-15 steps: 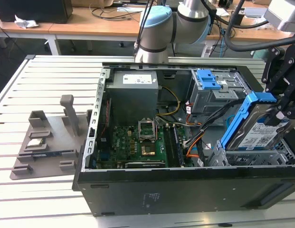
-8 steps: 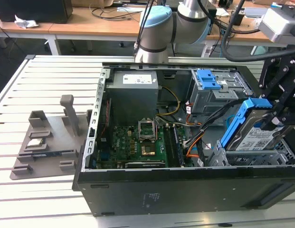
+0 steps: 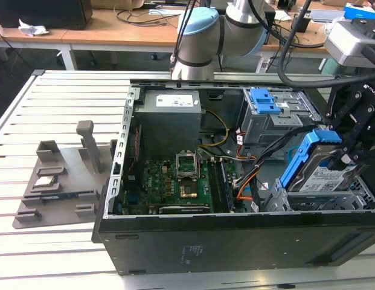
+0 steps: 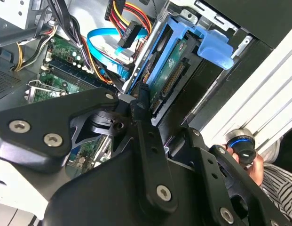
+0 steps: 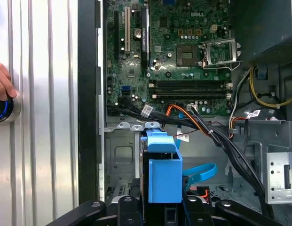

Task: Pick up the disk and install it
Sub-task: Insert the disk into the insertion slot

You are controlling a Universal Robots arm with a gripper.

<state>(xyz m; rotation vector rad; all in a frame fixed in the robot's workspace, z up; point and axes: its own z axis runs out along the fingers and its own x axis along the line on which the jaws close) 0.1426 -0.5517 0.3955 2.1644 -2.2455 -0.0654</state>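
Bkgd, exterior view: slatted pale metal tabletop (image 3: 48,103) in foreground; wooden desks (image 3: 115,35) w/ white legs behind, strewn w/ cables; dark floor (image 3: 21,66) beneath. Even, diffuse lighting.

Evenly lit from above, bright and diffuse in the exterior view. Soft shadow inside the case (image 3: 235,181), deepest under its front wall; pale sheen on the slatted table (image 3: 54,121) beside it. Slightly soft throughout, the far desks hazier. In the second wrist view, blown-out white at the table slats beyond the case, gripper (image 4: 141,101) links near the lens dark and blurred. In the first wrist view, crisp board (image 5: 169,52), glare on slats beside the case.
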